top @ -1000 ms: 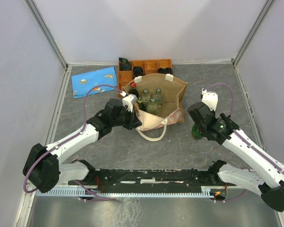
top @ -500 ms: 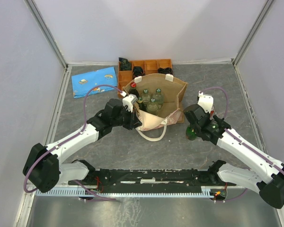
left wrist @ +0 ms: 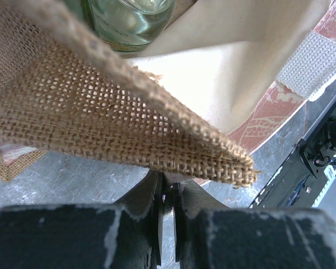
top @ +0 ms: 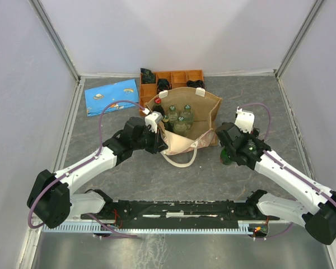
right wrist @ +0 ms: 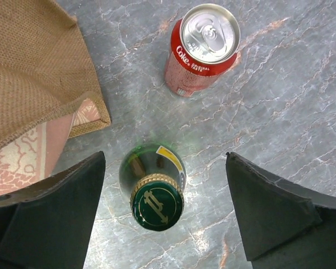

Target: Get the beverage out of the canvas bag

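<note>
My right pincer point(right wrist: 163, 168) stands spread wide around the upright green bottle point(right wrist: 154, 193) on the table point(right wrist: 285, 89), canvas bag point(right wrist: 33, 67) just beside.

The right hand point(right wrist: 166, 168) has shifted the green bottle point(right wrist: 154, 193) left, nearer the bag point(right wrist: 33, 67), then spread wide, leaving it standing free on the desk point(right wrist: 280, 112).

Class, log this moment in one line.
left hand: shut on bag rim | right hand: open around green bottle | bottle: upright beside red can
</note>
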`<state>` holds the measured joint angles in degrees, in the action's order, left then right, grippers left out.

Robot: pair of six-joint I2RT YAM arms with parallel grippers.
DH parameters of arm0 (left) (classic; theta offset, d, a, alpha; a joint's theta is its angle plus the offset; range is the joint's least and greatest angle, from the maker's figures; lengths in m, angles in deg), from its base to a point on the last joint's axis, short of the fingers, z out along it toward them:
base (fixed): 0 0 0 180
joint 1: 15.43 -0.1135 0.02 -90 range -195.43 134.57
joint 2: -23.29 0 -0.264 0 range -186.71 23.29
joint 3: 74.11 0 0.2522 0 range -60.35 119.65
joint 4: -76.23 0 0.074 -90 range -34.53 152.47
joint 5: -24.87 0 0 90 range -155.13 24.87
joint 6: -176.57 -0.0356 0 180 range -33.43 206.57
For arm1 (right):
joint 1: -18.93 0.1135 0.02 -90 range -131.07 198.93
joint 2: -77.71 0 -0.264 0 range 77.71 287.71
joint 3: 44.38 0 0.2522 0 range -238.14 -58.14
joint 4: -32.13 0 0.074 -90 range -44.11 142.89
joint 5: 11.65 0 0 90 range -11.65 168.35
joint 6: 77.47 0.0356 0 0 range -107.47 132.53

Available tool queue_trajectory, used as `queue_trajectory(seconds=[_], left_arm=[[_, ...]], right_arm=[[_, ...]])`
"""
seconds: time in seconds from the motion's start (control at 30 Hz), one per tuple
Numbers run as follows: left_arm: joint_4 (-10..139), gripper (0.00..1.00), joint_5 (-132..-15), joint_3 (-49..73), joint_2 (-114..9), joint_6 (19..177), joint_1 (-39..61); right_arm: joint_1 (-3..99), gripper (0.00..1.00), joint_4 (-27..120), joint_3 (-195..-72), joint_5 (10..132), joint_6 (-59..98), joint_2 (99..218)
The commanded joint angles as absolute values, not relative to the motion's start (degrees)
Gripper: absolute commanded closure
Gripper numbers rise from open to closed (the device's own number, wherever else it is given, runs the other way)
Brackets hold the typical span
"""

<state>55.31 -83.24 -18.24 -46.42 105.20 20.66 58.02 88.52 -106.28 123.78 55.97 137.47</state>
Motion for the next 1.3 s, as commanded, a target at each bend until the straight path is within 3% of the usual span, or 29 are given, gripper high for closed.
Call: queue_trajectory(seconds=[0.0,0.47,0.7,1.27], left_arm=[[52.3,0.97,-83.9,-19.0,-47.3,106.0,20.9],[53.3,0.97,-83.9,-19.3,-47.4,106.4,20.9],[53.7,0.97,-83.3,-19.1,-47.4,106.9,20.9],[53.4,0.97,-83.2,-19.0,-47.5,107.0,20.9]], right_arm=[[57.8,0.03,88.6,-110.5,128.1,54.7,137.6],[57.9,0.01,79.7,-132.3,121.7,35.8,141.3],[59.3,0.13,76.6,-142.2,108.6,32.6,149.7],[64.4,0.15,71.3,-139.8,101.5,33.6,165.2]])
